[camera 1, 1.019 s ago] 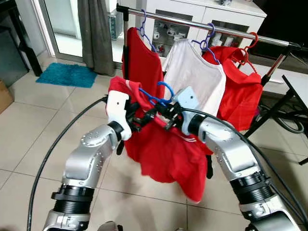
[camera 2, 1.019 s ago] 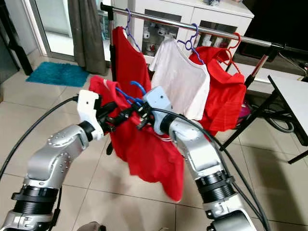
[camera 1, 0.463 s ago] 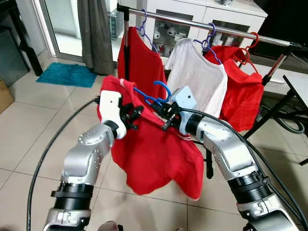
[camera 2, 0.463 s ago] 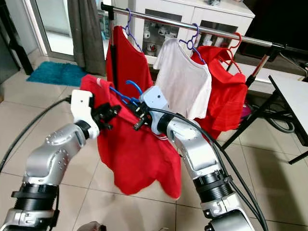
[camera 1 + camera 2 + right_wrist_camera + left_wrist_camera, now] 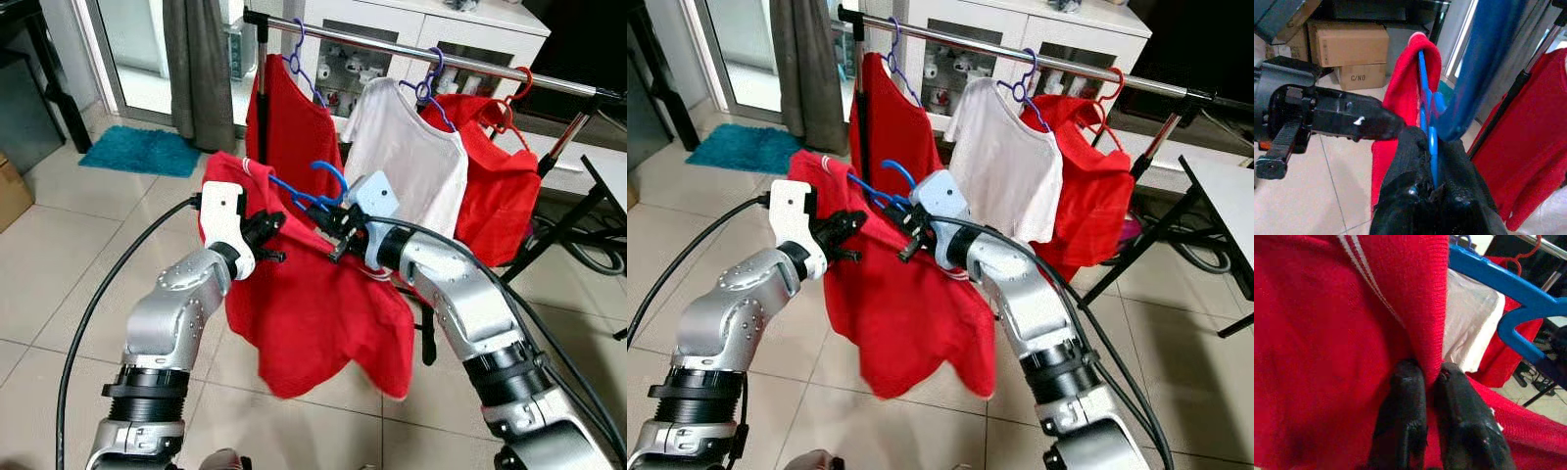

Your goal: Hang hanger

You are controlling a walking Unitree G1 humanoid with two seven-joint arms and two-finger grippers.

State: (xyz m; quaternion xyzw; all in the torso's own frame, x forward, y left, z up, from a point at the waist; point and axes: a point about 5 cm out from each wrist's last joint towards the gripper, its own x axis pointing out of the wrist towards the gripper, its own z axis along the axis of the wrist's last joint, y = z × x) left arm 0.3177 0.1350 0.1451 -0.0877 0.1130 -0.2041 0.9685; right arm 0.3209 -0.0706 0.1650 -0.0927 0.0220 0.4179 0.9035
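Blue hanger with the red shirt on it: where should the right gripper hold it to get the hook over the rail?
Probably right where it is: the right gripper is shut on the blue hanger at the neck below the hook, coming from the robot's side. That leaves the curved hook free and pointing up toward the rail, while the red shirt hangs below.

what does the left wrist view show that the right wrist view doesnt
Left wrist view alone: the left pincer shut on the red shirt's striped edge, and the white shirt hanging behind.

Right wrist view alone: the right pincer shut on the blue hanger, cardboard boxes on the floor, and the left pincer seen from outside.

Both: the red shirt on the blue hanger, held between the two pincers, not yet on the rail.
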